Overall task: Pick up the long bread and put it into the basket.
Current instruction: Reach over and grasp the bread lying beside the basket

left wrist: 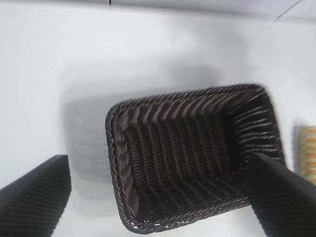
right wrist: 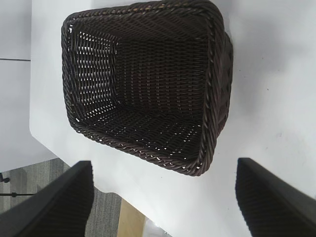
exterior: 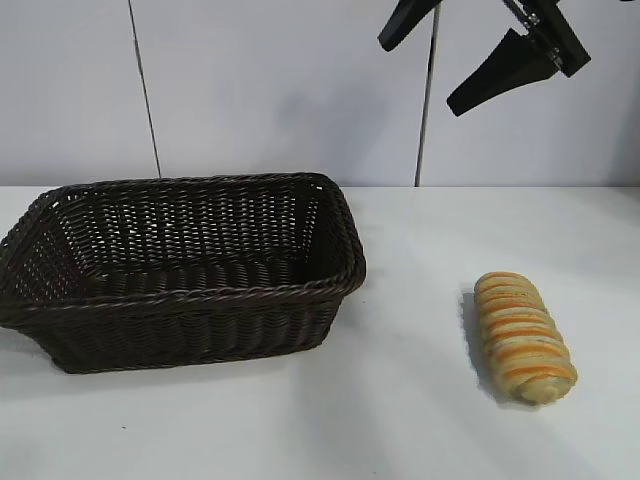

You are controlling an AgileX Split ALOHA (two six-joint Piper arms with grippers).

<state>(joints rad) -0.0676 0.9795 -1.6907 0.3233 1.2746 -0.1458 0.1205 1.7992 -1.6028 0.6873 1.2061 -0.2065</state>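
Out of view of your open, empty right claw (exterior: 480, 62), the long bread (exterior: 523, 336) is lying beside the basket (exterior: 180, 270).

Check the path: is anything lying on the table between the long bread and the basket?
Nothing visible. Bare table separates the long bread from the basket, whose inside is empty. Only the basket's near wall must be cleared.

Cut-offs and blur on my feeds

From outside I see only black fingers (exterior: 505, 70) at the top edge, their arm cropped away. On my left wrist view the long bread (left wrist: 309, 150) is sliced by the frame edge, the basket (left wrist: 192, 153) rim smeared, and one finger (left wrist: 284, 197) hides its corner.
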